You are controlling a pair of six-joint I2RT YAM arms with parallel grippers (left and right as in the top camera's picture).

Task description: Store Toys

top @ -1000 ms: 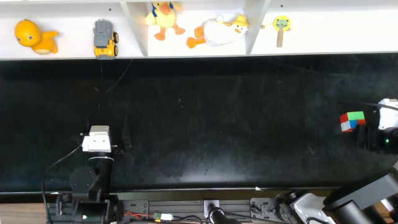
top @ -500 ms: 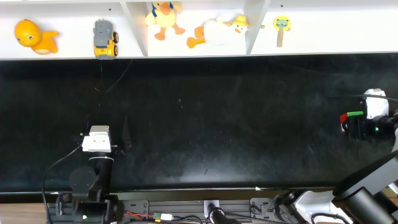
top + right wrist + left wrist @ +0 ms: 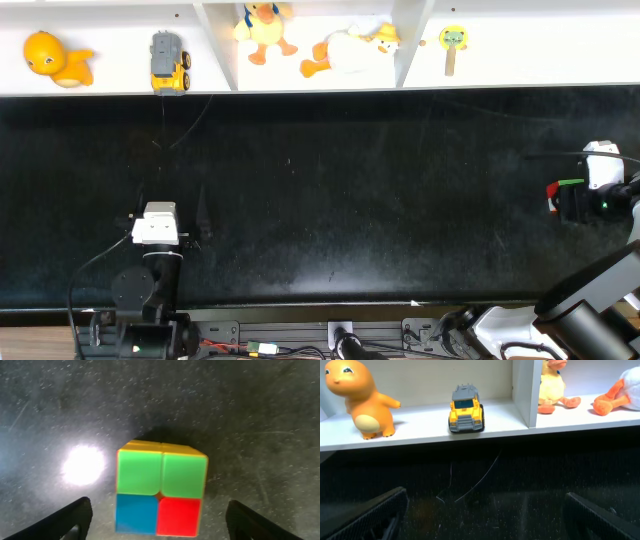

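One colour cube [image 3: 161, 491] beneath open right hand [image 3: 162, 517], left hand [image 3: 485, 515] open too, five toys [image 3: 170, 62] on white shelf [image 3: 110, 85]

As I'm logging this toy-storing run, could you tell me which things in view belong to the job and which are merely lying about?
Job: colour cube, right gripper, white shelf, orange figure, yellow truck, duck plush, white duck plush.
Lying about: cables along the table's front edge.

I have swung my right gripper [image 3: 562, 200] up the top view's right edge over the colored cube [image 3: 161, 487], now mostly covered.
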